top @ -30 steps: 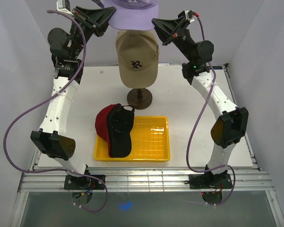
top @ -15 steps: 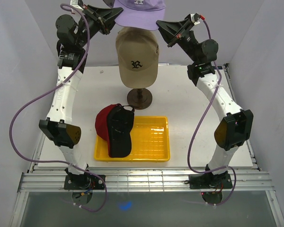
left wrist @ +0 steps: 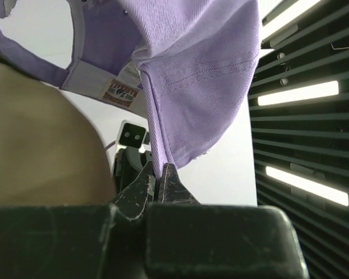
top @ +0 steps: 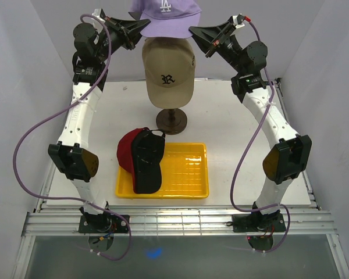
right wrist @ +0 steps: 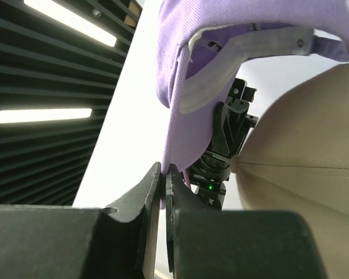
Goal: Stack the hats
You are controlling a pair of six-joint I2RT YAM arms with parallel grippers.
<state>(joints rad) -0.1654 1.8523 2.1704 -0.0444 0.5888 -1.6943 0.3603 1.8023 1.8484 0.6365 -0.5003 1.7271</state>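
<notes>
Lavender hat shifted, left gripper, right gripper pinching it, seemingly above tan hat

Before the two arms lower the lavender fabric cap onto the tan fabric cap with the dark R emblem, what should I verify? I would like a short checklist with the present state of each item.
1. Left gripper shut on the edge of the lavender fabric cap: ok.
2. Right gripper shut on the opposite edge: ok.
3. Lavender cap above the tan fabric cap with the dark R emblem: ok.
4. Both emblems face the near side: ok.
5. Gap between these two caps: cannot tell.
6. All hats stacked: not ok; the red and black cap lies at the yellow plastic tray.
</notes>
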